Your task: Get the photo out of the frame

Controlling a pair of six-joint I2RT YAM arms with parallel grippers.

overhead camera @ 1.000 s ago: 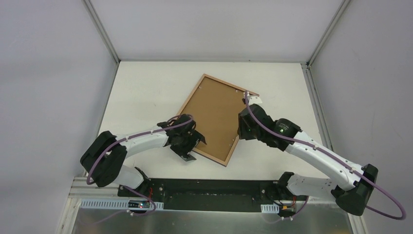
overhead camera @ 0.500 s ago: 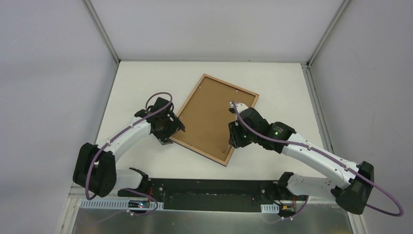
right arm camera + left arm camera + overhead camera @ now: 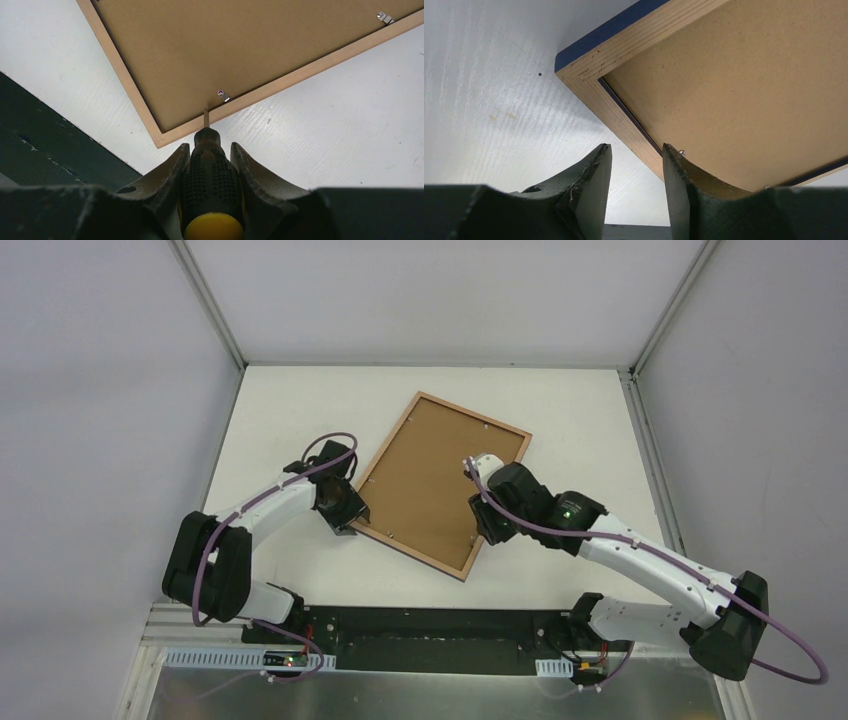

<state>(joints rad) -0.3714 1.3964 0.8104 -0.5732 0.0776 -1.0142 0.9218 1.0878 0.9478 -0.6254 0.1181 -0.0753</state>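
Note:
The frame (image 3: 440, 480) lies face down on the white table, its brown backing board (image 3: 734, 80) up and its light wood rim (image 3: 624, 45) round it. The photo is hidden under the board. My left gripper (image 3: 350, 512) is at the frame's near-left corner. Its jaws (image 3: 634, 147) stand apart astride the rim, one finger over the table and one over the board. My right gripper (image 3: 483, 515) is shut on a black, yellow-capped screwdriver (image 3: 211, 175). The screwdriver tip rests on the rim beside a small metal clip (image 3: 223, 96).
Another metal clip (image 3: 384, 17) sits further along the same rim. The black base strip (image 3: 430, 625) runs along the table's near edge, close behind the frame's near corner. Grey enclosure walls stand left, right and behind.
My left gripper moved from the frame's near edge up to its left corner and its jaws narrowed. My right gripper came down a little at the right rim.

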